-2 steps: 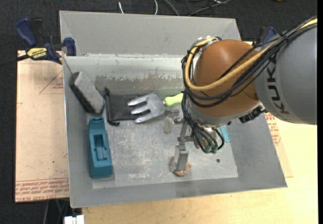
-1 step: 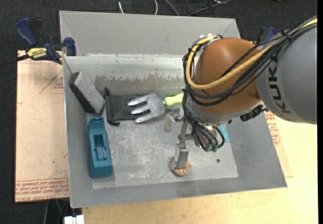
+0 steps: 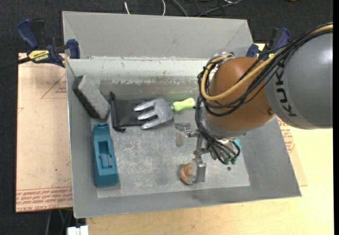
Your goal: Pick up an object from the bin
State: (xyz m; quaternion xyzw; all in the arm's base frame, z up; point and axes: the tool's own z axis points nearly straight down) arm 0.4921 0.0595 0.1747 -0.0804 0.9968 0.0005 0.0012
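The claw [image 3: 198, 173] is down at the floor of the grey metal bin [image 3: 148, 175], towards its near edge and right of the middle, hanging from the orange-covered wrist. Whether it is open or closed I cannot tell. Touching it or just beside it on the left lies a small brown rounded lump [image 3: 186, 174]. That is the thing nearest to hand, but nothing shows the lump actually gripped. The risk from here, as I judge it, is a miss. If the lump sits outside the claw and not within it, closing would nudge it aside or let it roll, and the lift would come up empty. A rounded shape could also squirt out under pressure. Farther off, on the far left of the claw, a silver hand fork with a green handle [image 3: 156, 112] rests partly on a black flat piece [image 3: 123, 115]. A grey foam block [image 3: 90, 96] and a blue plastic dispenser-shaped thing [image 3: 104, 155] lie by the left wall, well apart from the claw.
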